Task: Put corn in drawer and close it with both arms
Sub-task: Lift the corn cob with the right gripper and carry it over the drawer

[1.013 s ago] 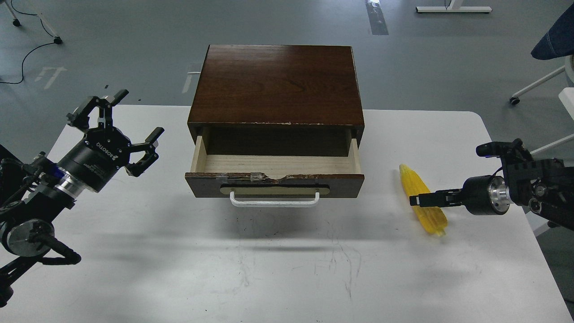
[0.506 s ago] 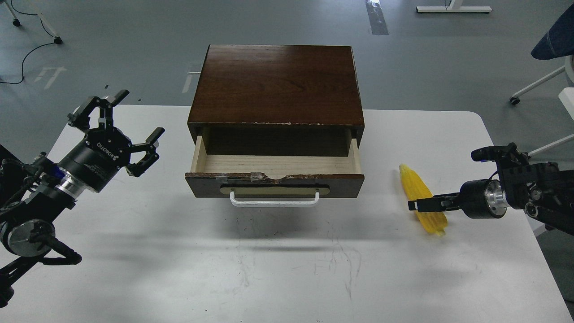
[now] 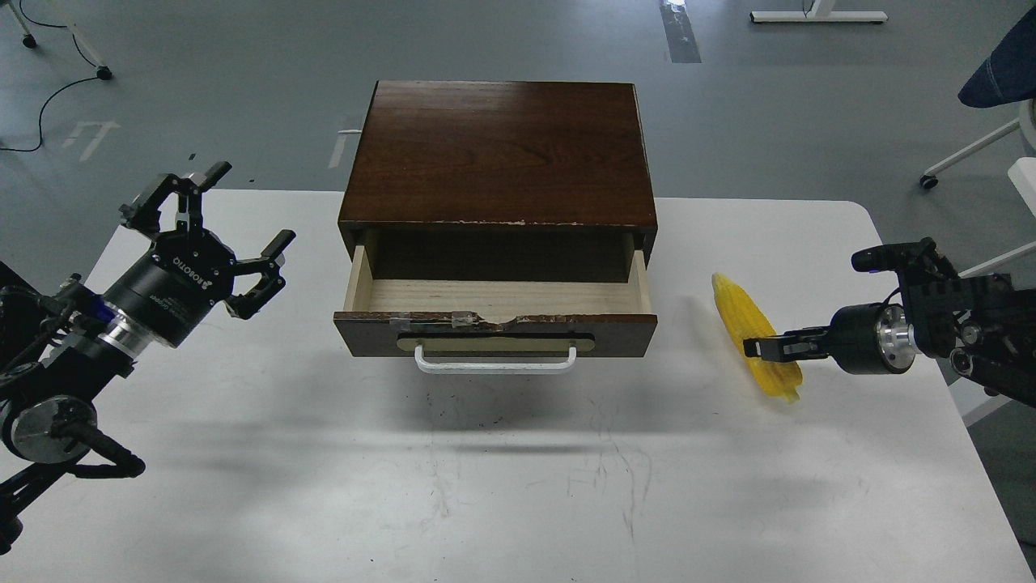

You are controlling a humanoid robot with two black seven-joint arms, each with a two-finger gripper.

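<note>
2 grippers flank 1 drawer point(image 3: 494, 301): the left gripper point(image 3: 231, 227) at 9 o'clock is spread and empty, while the right gripper point(image 3: 761, 348) at 3 o'clock pinches 1 corn point(image 3: 749, 324). The corn is bright yellow, kernel-ridged, tapered, right of the drawer, which stands open, pale inside.

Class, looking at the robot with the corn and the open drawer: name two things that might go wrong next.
1. The right gripper pinches the corn near its middle, side-on; the tapered cob may swivel or slip out.
2. The drawer opening is shallow under the box top; the long cob might catch its chipped front edge going in.
</note>
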